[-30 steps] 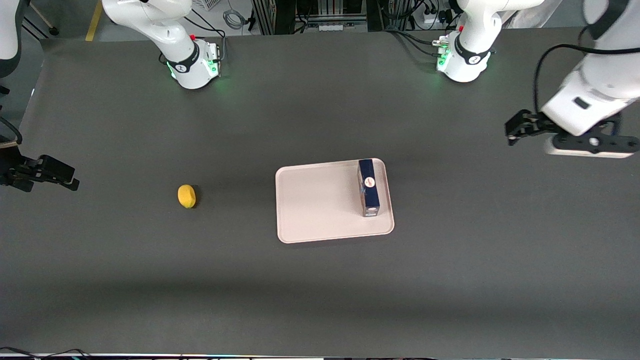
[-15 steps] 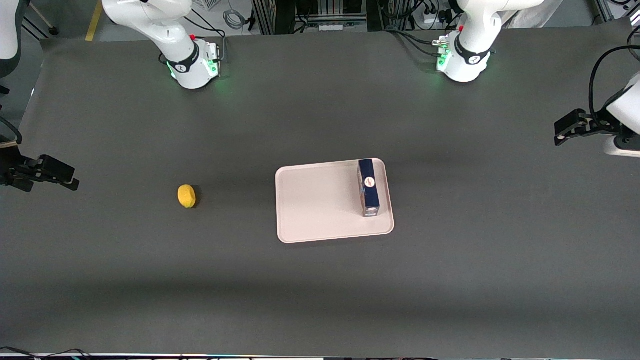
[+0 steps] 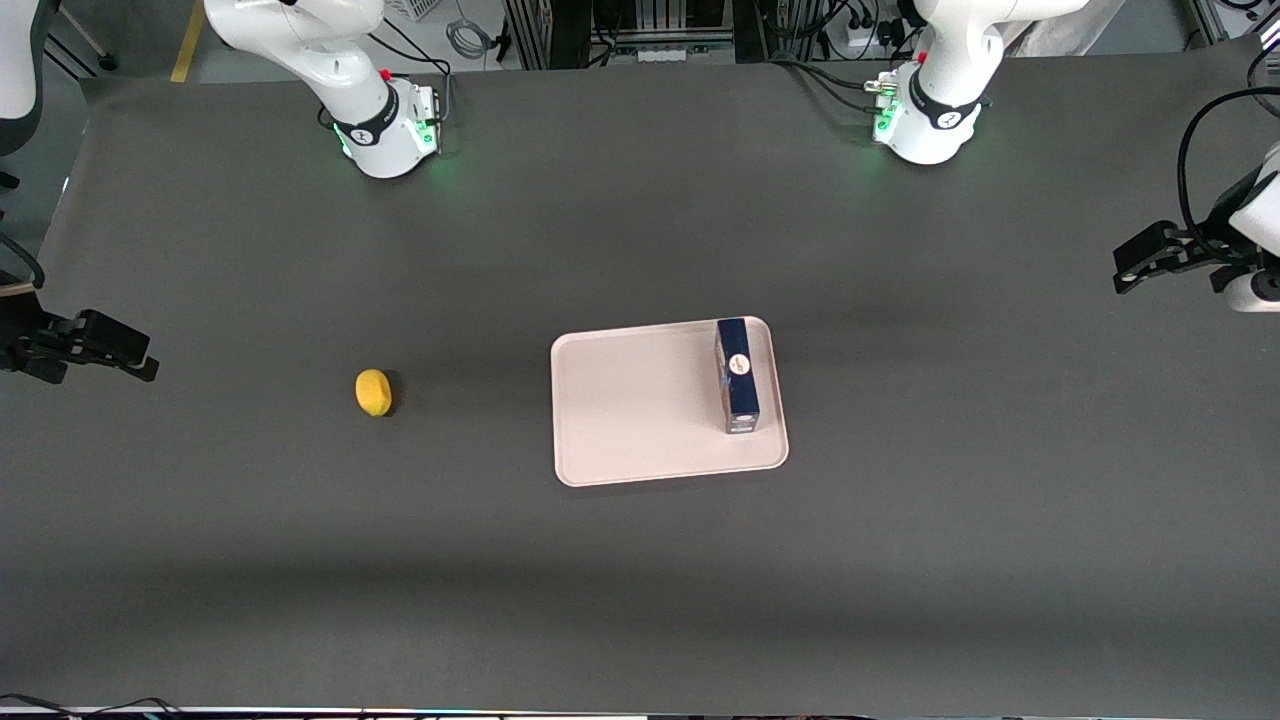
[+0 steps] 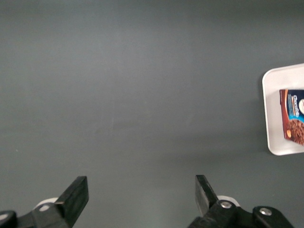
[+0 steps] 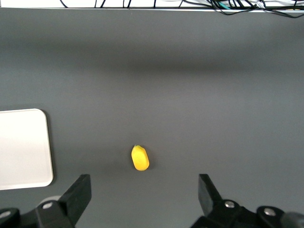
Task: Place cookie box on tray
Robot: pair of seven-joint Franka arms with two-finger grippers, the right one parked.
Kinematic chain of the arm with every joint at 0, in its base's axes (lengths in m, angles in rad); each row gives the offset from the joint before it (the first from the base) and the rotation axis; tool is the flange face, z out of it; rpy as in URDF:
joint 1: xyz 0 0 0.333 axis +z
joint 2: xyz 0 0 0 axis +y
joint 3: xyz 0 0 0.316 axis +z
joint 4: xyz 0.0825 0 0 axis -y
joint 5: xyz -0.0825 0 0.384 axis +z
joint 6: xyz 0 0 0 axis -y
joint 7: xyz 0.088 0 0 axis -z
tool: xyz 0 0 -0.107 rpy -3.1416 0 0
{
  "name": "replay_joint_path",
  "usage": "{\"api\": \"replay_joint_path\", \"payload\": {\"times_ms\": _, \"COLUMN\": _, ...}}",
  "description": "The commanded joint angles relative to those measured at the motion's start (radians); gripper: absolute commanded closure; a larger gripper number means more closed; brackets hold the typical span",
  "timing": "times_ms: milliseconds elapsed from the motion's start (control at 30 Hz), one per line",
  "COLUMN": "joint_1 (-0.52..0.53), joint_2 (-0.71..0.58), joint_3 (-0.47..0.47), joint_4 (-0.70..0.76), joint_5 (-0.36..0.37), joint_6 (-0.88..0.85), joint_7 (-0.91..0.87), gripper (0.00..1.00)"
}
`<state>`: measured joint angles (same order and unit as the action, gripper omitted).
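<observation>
Navy-blue cardboard on pale pink: the cookie box [image 3: 737, 376] already rests inside the tray [image 3: 640, 420], standing on edge with its long side running from the far rim toward the near rim, close along the tray edge that faces my end of the table. From my wrist camera I can see part of the box's printed face [image 4: 293, 116] and the tray's rounded corner [image 4: 273, 114], so both sit well apart from me.

My gripper [image 3: 1150, 258] hangs over bare table at the working arm's end, far out sideways from the tray and a little farther from the front camera than it. My fingers [image 4: 76, 194] are spread wide with nothing between them; only dark table surface [image 4: 142, 95] shows in the gap.

As I judge it, the placing itself is done: the box is wholly within the rim, touching nothing but the tray floor, and I am not holding it. Nothing seems left except parking the arm. A small yellow object [image 3: 373, 391] lies toward the parked arm's end of the table, well apart from the tray, and plays no part in this.
</observation>
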<state>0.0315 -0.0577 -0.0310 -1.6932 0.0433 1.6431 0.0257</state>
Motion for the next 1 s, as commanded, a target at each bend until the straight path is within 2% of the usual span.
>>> {"api": "replay_joint_path", "payload": {"times_ms": 0, "joint_1": -0.012, "joint_2": -0.027, "joint_3": 0.01, "joint_4": -0.017, "joint_5": 0.001, "joint_6": -0.008, "joint_7": -0.032, "gripper": 0.0}}
{"api": "replay_joint_path", "payload": {"times_ms": 967, "joint_1": -0.019, "joint_2": -0.028, "joint_3": 0.005, "joint_4": 0.006, "joint_5": -0.002, "joint_6": -0.031, "joint_7": -0.03, "gripper": 0.0}}
